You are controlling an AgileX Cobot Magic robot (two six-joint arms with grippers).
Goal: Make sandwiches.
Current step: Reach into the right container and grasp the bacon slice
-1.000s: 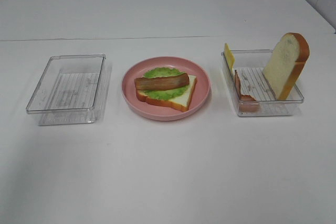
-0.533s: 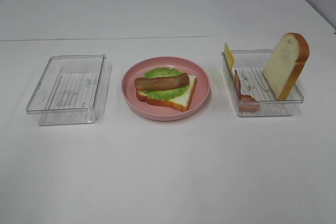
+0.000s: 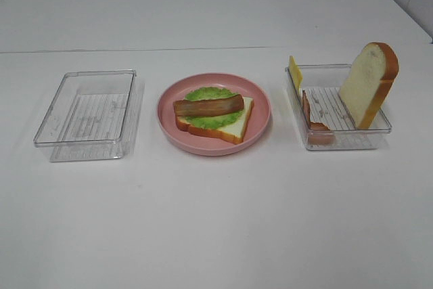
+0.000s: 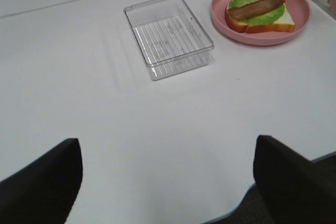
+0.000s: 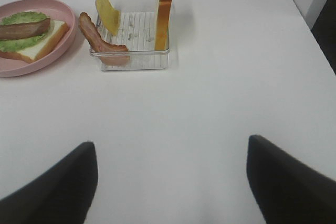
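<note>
White tabletop (image 3: pixel 216 235) fills every view, and over the last second we find that nothing on it has shifted: no piece has moved and no arm has come into the high view. The half-built sandwich (image 3: pixel 215 114) sits on the round pink plate (image 3: pixel 264 103) at the centre. It has a white bread slice with orange-brown crust (image 3: pixel 233 126) at the bottom, frilly green lettuce (image 3: pixel 201 93) on that, and one brown bacon strip (image 3: pixel 208 105) across the top.

Beside the plate, the left clear plastic tray (image 3: pixel 42 135) holds nothing. The right clear plastic tray (image 3: pixel 382 128) holds an upright second bread slice (image 3: pixel 369 82), a yellow cheese slice (image 3: pixel 295 72) leaning at its wall, and a second bacon strip (image 3: pixel 312 121) draped over the rim.

The left gripper (image 4: pixel 168 174) and right gripper (image 5: pixel 170 177) hover back from the food, jaws wide apart, gripping nothing.

We read this as the right arm setting out for its tray. The cheese, second bacon and top slice are not yet stacked, and the right arm is nearest them.
</note>
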